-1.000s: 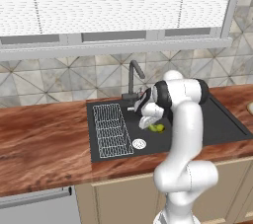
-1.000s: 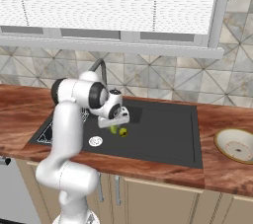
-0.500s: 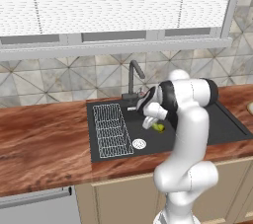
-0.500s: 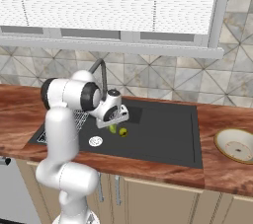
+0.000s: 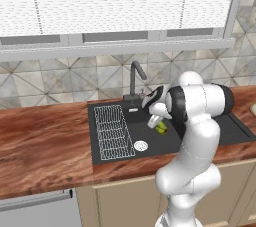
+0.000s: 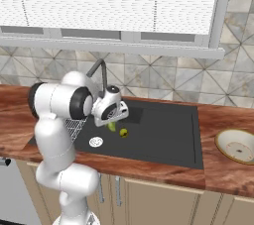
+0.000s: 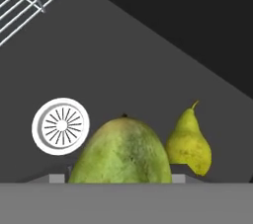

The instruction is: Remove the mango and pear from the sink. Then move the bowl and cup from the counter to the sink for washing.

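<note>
No writing or labels could be read anywhere. The arm reached down into the sink (image 6: pixel 163 142), with the gripper (image 6: pixel 113 124) well above the basin floor. In the hand view the mango (image 7: pixel 122 151) sat right at the fingertips, apparently between the jaws; whether they clamped it could not be told. The pear (image 7: pixel 189 141) lay just beside it. The bowl (image 6: pixel 237 145) rested on the counter (image 6: pixel 223 169).

No readable text, label, brand, number or sign on anything here — surfaces are plain, with nothing written at any clock position
</note>
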You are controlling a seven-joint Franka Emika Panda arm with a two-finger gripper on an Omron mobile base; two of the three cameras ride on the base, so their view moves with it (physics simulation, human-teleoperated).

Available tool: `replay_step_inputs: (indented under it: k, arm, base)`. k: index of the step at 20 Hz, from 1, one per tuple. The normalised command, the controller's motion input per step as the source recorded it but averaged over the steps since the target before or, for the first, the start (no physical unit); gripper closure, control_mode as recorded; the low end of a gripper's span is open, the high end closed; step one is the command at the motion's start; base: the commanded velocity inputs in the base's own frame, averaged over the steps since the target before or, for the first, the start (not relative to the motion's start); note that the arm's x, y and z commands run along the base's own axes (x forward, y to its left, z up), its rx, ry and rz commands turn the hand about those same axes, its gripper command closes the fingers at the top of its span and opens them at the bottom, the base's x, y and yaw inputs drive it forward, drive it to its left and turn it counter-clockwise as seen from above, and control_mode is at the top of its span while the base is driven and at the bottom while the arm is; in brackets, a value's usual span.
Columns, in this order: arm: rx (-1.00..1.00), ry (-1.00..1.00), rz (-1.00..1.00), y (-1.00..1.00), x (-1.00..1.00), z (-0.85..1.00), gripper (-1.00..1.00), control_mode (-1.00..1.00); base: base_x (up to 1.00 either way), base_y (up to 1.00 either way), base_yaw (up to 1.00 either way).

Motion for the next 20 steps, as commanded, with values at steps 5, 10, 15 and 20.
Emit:
replay_step_inputs:
  k: [5, 10, 15, 20]
  arm:
    - [0.00, 0.00, 0.00, -0.03, -0.26, 0.43, 1.00, -1.00]
    - [0.00, 0.01, -0.02, -0.01, -0.33, 0.40, 1.00, -1.00]
    - [0.00, 0.00, -0.05, 0.00, -0.39, 0.37, 1.00, -1.00]
    - [0.01, 0.00, -0.09, 0.01, -0.44, 0.36, 1.00, -1.00]
  base:
    - [0.00, 0.00, 0.00]
    - [0.00, 0.00, 0.00]
    - [0.00, 0.00, 0.00]
    - [0.00, 0.00, 0.00]
